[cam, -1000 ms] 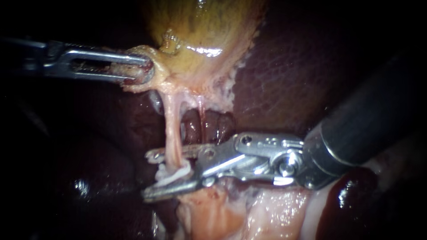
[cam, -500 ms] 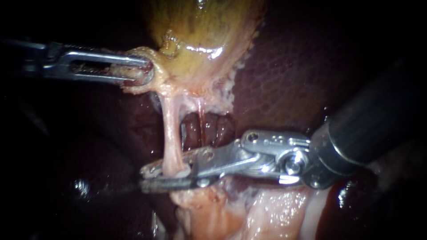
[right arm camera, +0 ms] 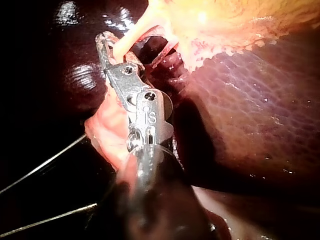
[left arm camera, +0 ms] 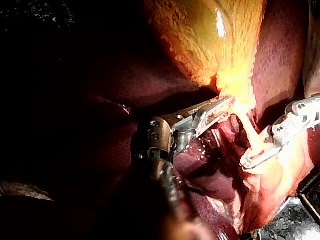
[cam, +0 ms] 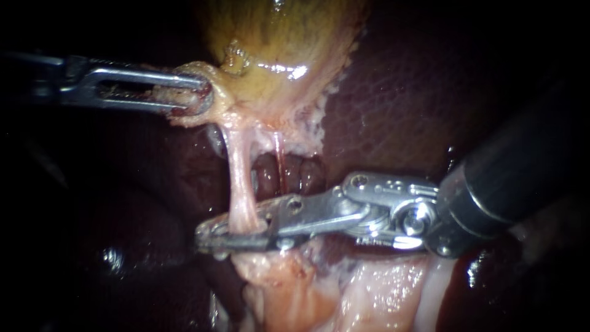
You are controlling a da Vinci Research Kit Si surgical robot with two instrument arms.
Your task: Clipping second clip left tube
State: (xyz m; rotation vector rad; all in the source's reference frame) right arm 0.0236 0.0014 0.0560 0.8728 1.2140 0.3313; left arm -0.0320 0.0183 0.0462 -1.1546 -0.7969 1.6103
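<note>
Left: left instrument (cam: 200, 98), jaws clenched on the gallbladder's (cam: 276, 37) lower edge, apparently to hold the tube taut | Centre: pale left tube (cam: 239, 178) stretched downward over dark liver (cam: 393, 104) | Right: right instrument (cam: 212, 237) reaches across, jaws squeezed onto the left tube's near end, seemingly to seat a clip.

— Where does your right instrument (right arm camera: 114, 52) sit?
— Its jaws clamp the pale tube (right arm camera: 132, 36) from both sides. Farther on, the tube runs into the yellow gallbladder (right arm camera: 225, 17); dark liver (right arm camera: 250, 125) lies alongside your shaft.
</note>
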